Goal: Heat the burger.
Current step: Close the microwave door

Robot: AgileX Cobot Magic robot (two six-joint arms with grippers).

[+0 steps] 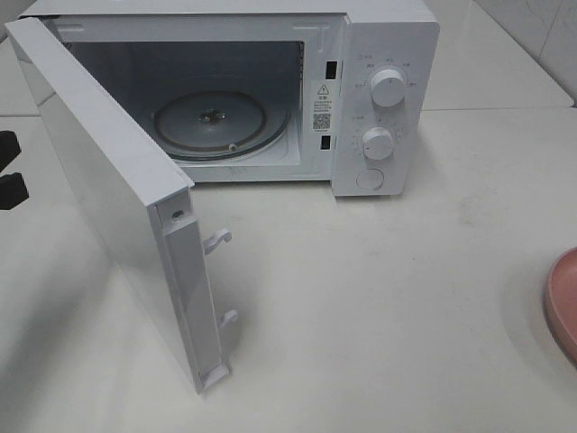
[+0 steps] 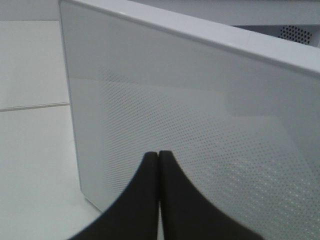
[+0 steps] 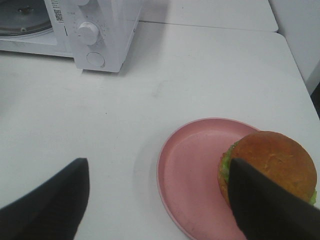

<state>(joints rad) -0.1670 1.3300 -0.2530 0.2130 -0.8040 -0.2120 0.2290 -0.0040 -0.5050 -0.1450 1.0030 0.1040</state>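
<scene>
From the high camera, the white microwave (image 1: 270,90) stands at the back of the white table (image 1: 388,298) with its door (image 1: 108,189) swung wide open toward the front. Its cavity holds only the round glass turntable (image 1: 221,122), with nothing resting on it. Two knobs (image 1: 388,87) and a round button sit on the panel beside the cavity. Well away from the microwave, at the table's right edge, only a sliver of the pink plate (image 1: 563,302) shows; what it carries is cut off here. On the far side of the door from the plate, a black part of the left arm shows at the picture's edge.

The left wrist camera shows the left gripper (image 2: 159,155) with its two dark fingers pressed together and nothing between them. It sits close to the perforated face of the microwave door (image 2: 200,125), which fills most of this view.

The right wrist camera shows what the high view misses: the burger (image 3: 272,167) sits on the pink plate (image 3: 192,175), at the side away from the microwave (image 3: 95,30). The right gripper (image 3: 157,200) is spread wide and holds nothing; one finger (image 3: 265,210) lies in front of the burger, and whether it touches cannot be told, while the other hangs over bare table on the plate's microwave side.
</scene>
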